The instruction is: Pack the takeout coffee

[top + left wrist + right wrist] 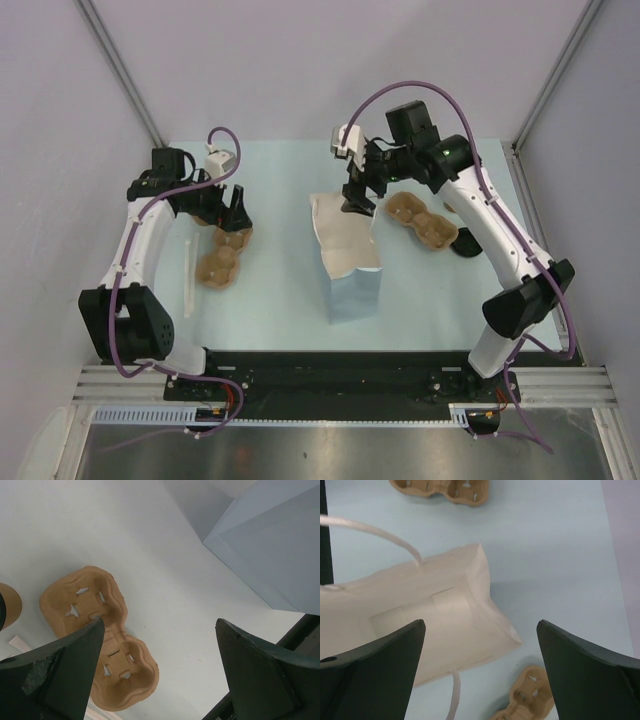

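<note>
Left gripper (160,625) and right gripper (480,623) both gape empty, right one over the bag (345,238) mid-table (280,180), while the cup (11,606) peeks in beside the carrier (80,602) toward the left edge; probably light, squashy paper, so I'd pinch its sidewall gently.

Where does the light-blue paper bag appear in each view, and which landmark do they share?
Top external: the paper bag is in the middle of the table, mouth open.
Left wrist: upper right corner, only its blue wall.
Right wrist: left and centre, its cream inside seen from above.
Landmark: a brown pulp cup carrier lies near it in every view.
</note>
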You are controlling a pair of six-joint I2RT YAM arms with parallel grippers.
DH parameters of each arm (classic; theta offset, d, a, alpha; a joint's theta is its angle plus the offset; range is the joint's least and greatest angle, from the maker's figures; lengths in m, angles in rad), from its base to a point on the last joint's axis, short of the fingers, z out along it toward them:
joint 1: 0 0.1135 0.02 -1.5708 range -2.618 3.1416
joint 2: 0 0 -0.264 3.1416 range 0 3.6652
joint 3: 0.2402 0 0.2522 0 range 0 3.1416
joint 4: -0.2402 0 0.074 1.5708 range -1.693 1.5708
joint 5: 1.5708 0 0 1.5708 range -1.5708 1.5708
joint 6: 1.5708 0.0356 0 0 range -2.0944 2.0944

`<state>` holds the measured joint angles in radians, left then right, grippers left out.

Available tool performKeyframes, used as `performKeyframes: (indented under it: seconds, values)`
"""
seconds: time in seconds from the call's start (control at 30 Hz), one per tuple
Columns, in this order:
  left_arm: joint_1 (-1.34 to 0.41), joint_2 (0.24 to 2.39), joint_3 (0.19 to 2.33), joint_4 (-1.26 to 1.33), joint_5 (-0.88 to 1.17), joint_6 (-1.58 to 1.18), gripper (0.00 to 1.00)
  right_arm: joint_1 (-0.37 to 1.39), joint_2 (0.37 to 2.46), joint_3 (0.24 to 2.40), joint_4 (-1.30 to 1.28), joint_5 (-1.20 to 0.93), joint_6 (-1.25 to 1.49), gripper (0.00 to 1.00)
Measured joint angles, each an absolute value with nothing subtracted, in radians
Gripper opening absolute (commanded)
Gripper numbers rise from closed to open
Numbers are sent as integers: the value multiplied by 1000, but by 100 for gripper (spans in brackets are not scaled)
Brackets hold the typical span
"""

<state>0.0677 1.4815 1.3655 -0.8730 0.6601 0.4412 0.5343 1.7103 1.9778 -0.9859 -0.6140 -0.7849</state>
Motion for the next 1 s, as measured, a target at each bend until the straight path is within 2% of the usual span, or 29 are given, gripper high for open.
performKeyframes:
  seconds: [0.3, 0.37, 0.4, 0.47, 0.57, 0.93, 1.0]
  values:
    - [68, 1480, 1355, -855, 667, 418, 98, 543, 1732, 2033, -879, -658, -686, 98]
    - [68, 1480, 1354, -854, 668, 418, 98, 534, 1740, 2046, -869, -667, -698, 92]
    - [68, 1480, 1354, -853, 668, 418, 98, 529, 1743, 2051, -869, -672, -712, 83]
    - [68, 1480, 1354, -852, 668, 419, 98, 518, 1753, 2058, -876, -682, -747, 74]
    - [68, 1480, 1354, -852, 668, 419, 97, 503, 1789, 2098, -927, -699, -822, 66]
    - [68, 1480, 1354, -855, 675, 421, 95, 479, 1966, 2265, -1130, -723, -1053, 54]
    - [68, 1480, 1354, -855, 672, 424, 95, 479, 1986, 2267, -1163, -720, -1089, 47]
